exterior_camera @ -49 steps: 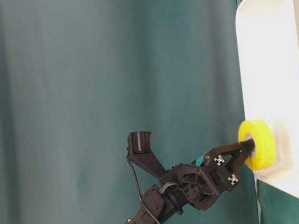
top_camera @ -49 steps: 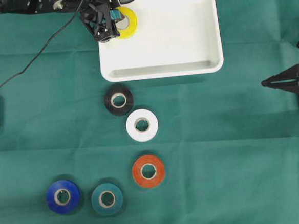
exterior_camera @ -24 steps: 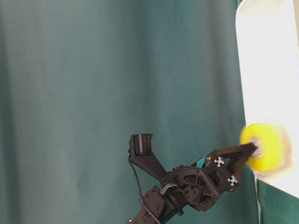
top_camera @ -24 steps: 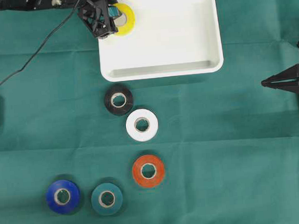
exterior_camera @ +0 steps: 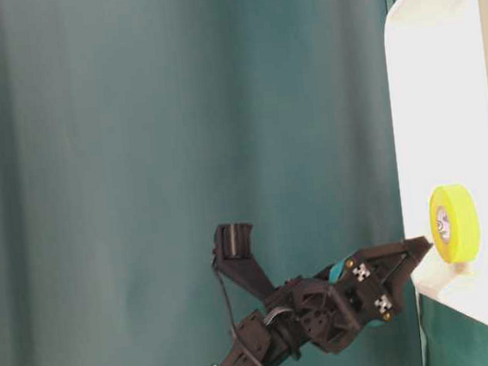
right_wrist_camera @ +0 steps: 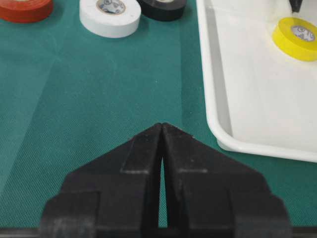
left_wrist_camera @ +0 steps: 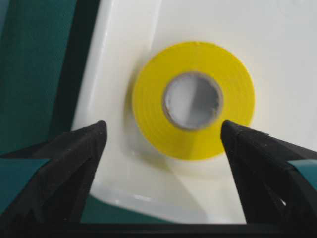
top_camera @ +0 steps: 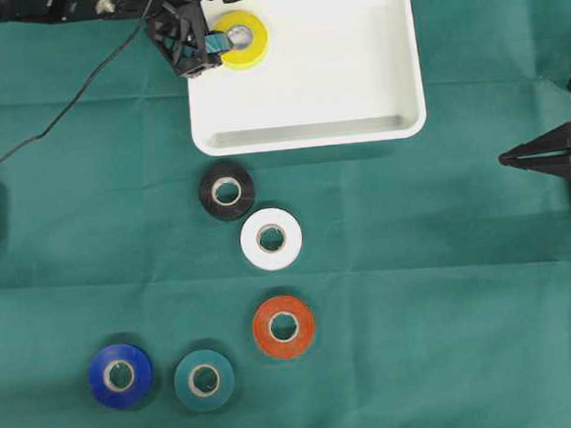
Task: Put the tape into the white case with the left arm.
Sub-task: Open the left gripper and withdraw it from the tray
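The yellow tape roll [top_camera: 241, 40] lies flat inside the white case [top_camera: 358, 129], in its upper-left corner at the frame's top. The left gripper [left_wrist_camera: 163, 136] stands spread wide around it, holding nothing. At right, the right gripper [right_wrist_camera: 162, 130] sits closed.

A flat woven green cloth [top_camera: 448, 291] covers the whole work surface (faint creases show), evenly lit with soft shadows.
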